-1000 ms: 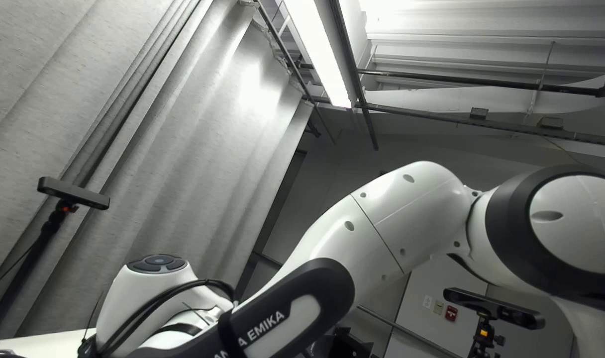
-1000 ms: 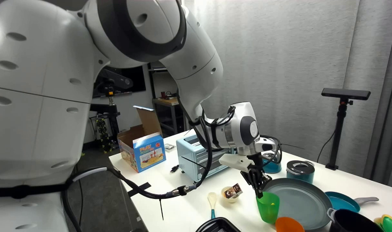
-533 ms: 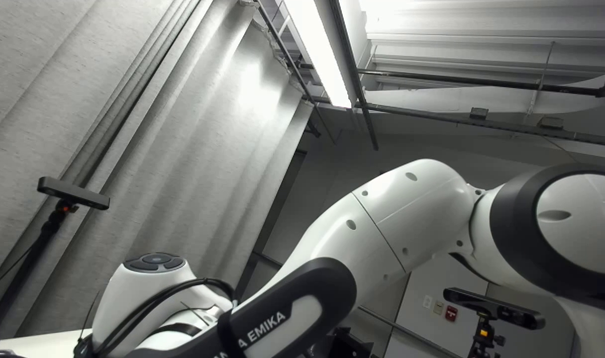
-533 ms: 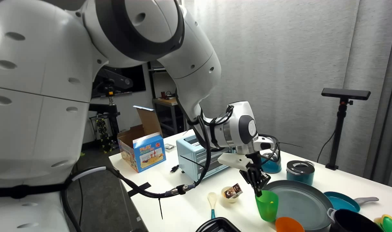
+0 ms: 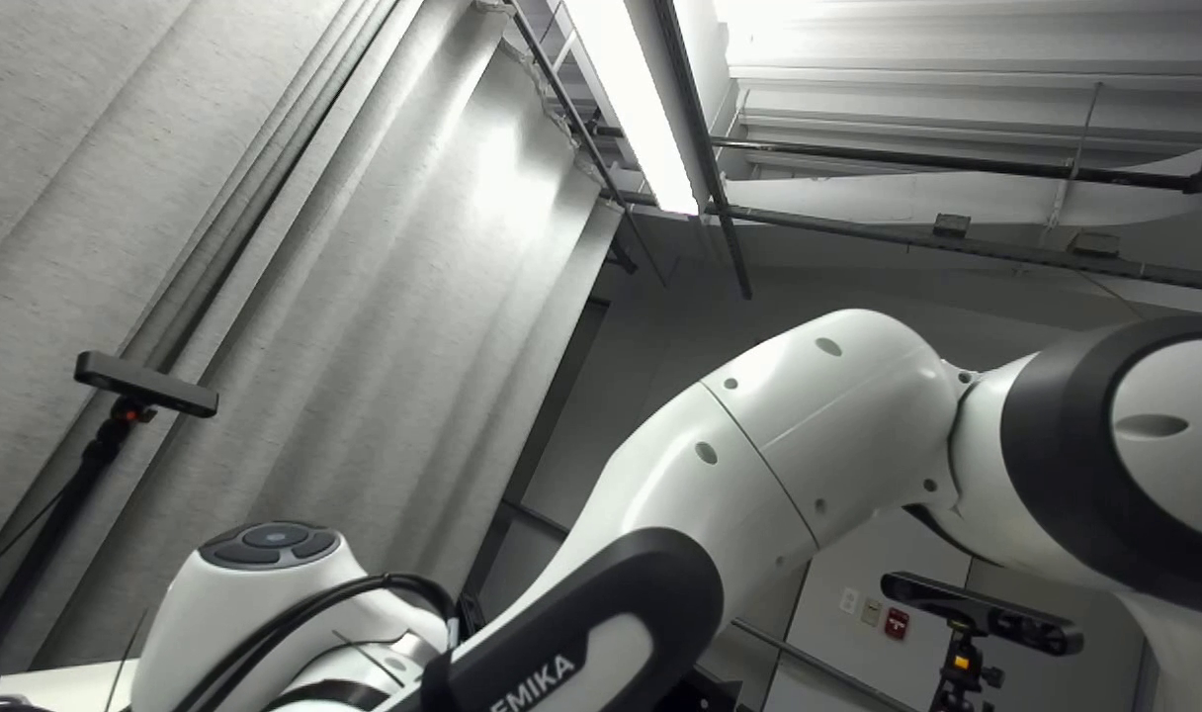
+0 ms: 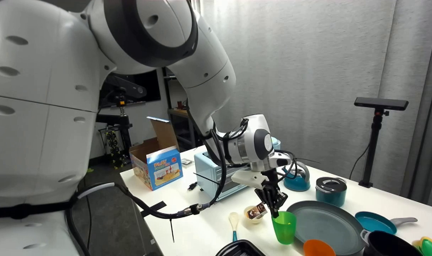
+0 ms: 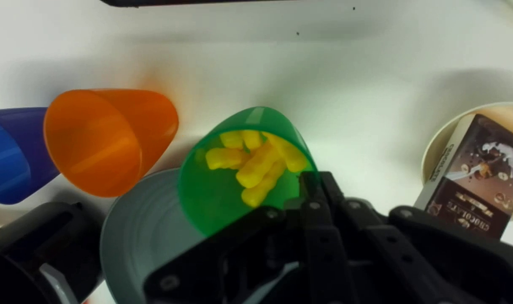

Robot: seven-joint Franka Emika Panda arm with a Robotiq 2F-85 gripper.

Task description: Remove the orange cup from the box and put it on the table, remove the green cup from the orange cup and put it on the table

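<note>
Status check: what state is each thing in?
Green cup: holding yellow pieces
Gripper: shut on green cup's rim
Orange cup: no contents visible
Cardboard box: open, flap raised
Teal pot: lid on
Black pot: lidless
Toaster oven: partly hidden, door unclear
Bowl: chocolate pack leaning in it

Green cup [image 7: 216, 188], orange cup [image 7: 113, 139]

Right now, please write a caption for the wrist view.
Fingers pinch a green cup with yellow pieces inside, an orange cup nearby.
</note>
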